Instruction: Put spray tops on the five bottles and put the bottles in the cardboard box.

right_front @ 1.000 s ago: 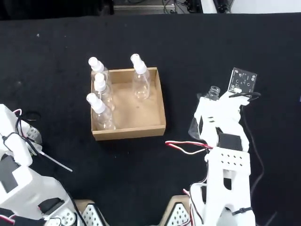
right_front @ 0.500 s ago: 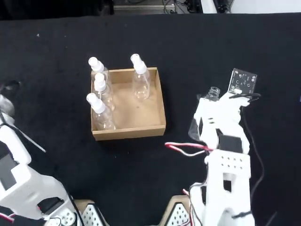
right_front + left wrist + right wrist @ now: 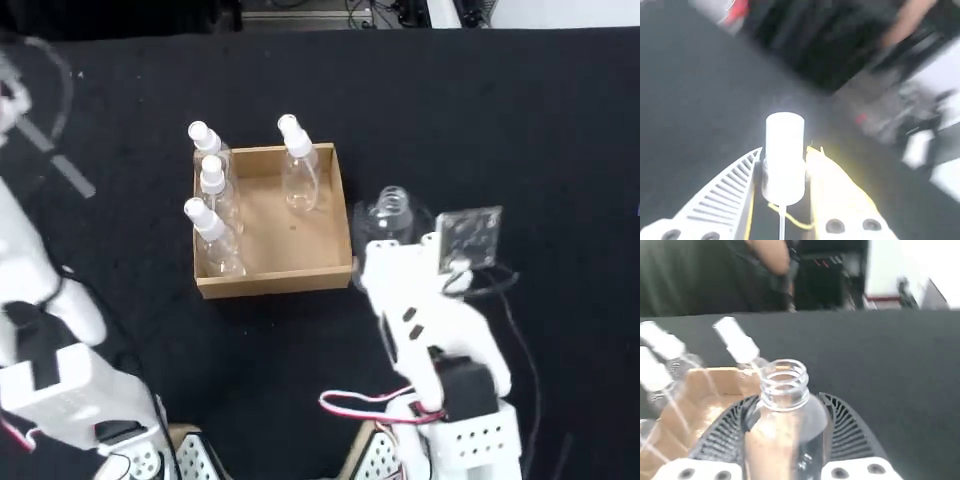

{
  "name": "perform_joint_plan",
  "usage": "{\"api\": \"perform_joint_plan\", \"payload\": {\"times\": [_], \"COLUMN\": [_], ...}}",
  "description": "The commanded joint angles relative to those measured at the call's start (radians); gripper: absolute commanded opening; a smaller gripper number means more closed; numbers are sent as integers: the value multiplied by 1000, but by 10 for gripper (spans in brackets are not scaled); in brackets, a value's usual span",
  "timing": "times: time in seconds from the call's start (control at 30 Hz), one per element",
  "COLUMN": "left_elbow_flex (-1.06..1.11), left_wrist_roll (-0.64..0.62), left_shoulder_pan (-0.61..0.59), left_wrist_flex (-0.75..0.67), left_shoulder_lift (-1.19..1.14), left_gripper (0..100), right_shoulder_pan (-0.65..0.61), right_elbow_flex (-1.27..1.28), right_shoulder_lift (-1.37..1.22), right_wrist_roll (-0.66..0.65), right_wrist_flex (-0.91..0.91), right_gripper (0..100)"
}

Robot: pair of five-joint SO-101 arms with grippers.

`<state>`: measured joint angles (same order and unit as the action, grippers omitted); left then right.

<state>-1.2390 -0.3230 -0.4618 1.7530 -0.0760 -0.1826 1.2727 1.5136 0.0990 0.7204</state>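
Beside the cardboard box my right gripper arrives clamping the uncapped bottle; my left gripper rises, pinching its spray top

The cardboard box sits on the black tabletop. Four spray-topped bottles stand in it: three along one side wall and one in the far corner opposite. Just outside that opposite wall, the right end effector holds an open-necked bottle upright. The left arm shows blurred at the tabletop's edge.
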Motion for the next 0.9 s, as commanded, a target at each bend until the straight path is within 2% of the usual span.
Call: {"api": "perform_joint_plan", "payload": {"times": [0.0,0.1,0.33,0.5,0.67,0.87], "left_elbow_flex": [-234,-309,-331,-277,-197,-102], "left_wrist_roll": [-80,-81,-78,57,81,81], "left_shoulder_pan": [216,384,700,889,980,990], "left_wrist_flex": [3,-5,-170,-164,-161,-215], "left_shoulder_lift": [8,0,6,-3,-2,-3], "left_gripper": [29,29,29,29,29,29], "right_shoulder_pan": [-110,-143,-149,-149,-149,-146], "right_elbow_flex": [73,110,120,122,122,122], "right_shoulder_lift": [107,140,174,174,174,174], "right_wrist_roll": [-49,-49,-48,-48,-51,-49], "right_wrist_flex": [-129,-144,-138,-137,-137,-137], "right_gripper": [11,11,11,11,11,11]}}
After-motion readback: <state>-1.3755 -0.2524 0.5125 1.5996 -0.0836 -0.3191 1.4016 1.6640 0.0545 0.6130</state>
